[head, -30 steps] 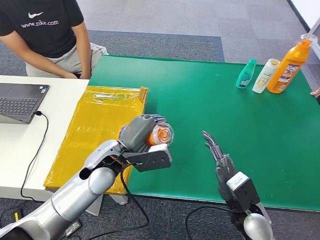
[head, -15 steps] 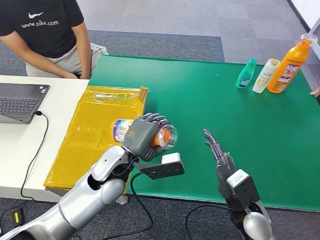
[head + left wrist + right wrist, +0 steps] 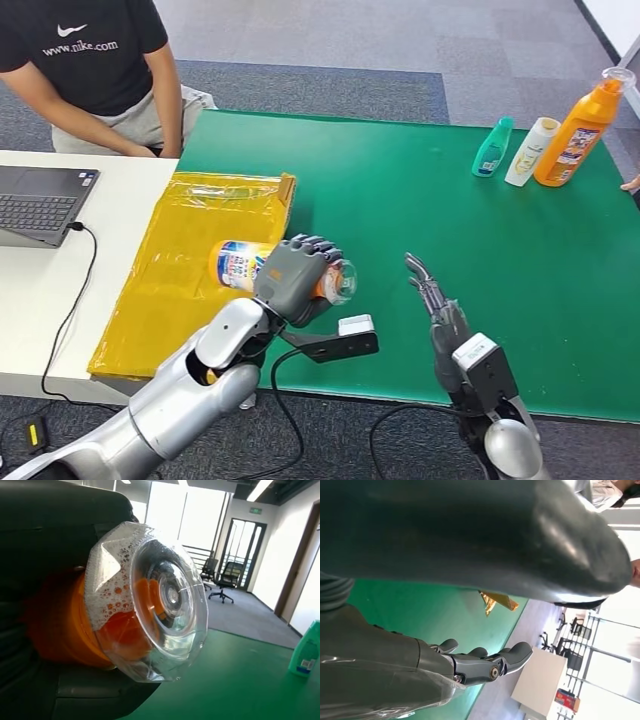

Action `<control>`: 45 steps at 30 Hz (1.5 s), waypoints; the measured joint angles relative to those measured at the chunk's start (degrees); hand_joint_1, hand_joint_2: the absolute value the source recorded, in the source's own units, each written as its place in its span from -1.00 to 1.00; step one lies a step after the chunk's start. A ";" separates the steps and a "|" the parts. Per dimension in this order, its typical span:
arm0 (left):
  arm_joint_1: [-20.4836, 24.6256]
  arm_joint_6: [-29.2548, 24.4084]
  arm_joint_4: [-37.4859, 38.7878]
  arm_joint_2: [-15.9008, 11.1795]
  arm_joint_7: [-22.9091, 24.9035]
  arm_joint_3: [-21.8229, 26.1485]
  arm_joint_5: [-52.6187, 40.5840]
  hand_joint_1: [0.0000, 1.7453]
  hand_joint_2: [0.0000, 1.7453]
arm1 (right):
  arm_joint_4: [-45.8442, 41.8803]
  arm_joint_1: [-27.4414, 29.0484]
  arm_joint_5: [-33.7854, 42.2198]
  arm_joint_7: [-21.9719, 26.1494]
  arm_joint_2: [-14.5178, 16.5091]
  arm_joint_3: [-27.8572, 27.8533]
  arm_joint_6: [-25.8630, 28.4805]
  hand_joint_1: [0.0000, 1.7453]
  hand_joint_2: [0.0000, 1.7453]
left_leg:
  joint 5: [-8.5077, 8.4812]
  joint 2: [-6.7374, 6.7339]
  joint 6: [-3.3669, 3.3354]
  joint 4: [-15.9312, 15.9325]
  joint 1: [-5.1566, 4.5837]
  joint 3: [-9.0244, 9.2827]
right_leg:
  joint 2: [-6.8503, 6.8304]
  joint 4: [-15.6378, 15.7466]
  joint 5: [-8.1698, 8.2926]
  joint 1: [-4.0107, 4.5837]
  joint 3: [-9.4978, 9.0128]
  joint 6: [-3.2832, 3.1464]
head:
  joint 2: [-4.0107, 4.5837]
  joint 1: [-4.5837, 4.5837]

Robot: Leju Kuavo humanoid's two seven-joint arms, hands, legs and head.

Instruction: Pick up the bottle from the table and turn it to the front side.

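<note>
Head view: left hand (image 3: 298,278) grasps the orange bottle with clear cap (image 3: 281,272) sideways, lifted above the yellow package and green table mat (image 3: 423,190). Right hand (image 3: 430,295) released, fingers apart. Risk: sloshing liquid shifts weight mid-turn; smooth plastic could slip.

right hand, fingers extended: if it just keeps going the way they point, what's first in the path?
Probably nothing nearby. The right hand points forward and slightly left over the bare green table. The orange bottle in the left hand lies off to its left, outside that line. Depth is uncertain.
</note>
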State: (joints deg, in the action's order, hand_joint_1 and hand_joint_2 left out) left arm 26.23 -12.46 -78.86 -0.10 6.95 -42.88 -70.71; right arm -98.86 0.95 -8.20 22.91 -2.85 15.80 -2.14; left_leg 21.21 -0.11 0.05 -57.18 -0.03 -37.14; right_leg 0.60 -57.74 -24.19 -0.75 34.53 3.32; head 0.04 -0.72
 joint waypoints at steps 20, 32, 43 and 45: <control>0.87 -0.84 14.58 3.22 3.05 -0.19 -7.96 1.00 1.00 | 0.37 -1.37 0.07 -0.74 0.66 0.19 -1.76 -1.00 -1.00 | 0.00 0.00 0.00 0.00 0.00 -0.02 | 0.00 0.00 0.01 0.00 0.01 0.01 | 0.00 0.01; 3.20 -3.73 27.12 4.76 5.39 -0.60 -16.69 1.00 1.00 | 1.67 -2.53 0.69 -1.10 0.73 1.52 -2.90 -1.00 -1.00 | 0.00 0.00 0.00 0.00 0.00 -0.02 | 0.00 0.00 0.01 0.00 0.01 0.01 | 0.00 0.01; 5.35 -3.44 34.17 4.97 2.89 -0.56 -17.03 1.00 1.00 | 2.40 -3.11 1.16 -1.37 0.73 2.40 -3.47 -1.00 -1.00 | 0.00 0.00 0.00 0.00 0.00 -0.03 | 0.00 0.00 0.01 0.00 0.01 0.01 | 0.00 0.00; 6.01 -3.10 35.98 4.97 1.07 -0.57 -16.55 1.00 1.00 | 2.61 -3.28 1.34 -1.38 0.73 2.57 -3.67 -1.00 -1.00 | -0.01 0.00 0.00 0.00 0.00 -0.03 | 0.00 -0.01 0.01 0.00 0.01 0.01 | 0.00 0.00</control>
State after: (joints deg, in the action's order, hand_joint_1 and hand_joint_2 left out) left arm 32.24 -15.56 -42.89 4.87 8.01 -43.45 -87.26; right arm -96.25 -2.32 -6.86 21.53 -2.12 18.38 -5.81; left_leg 21.20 -0.11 0.05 -57.18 -0.03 -37.18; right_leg 0.60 -57.75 -24.18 -0.75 34.54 3.33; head 0.04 -0.72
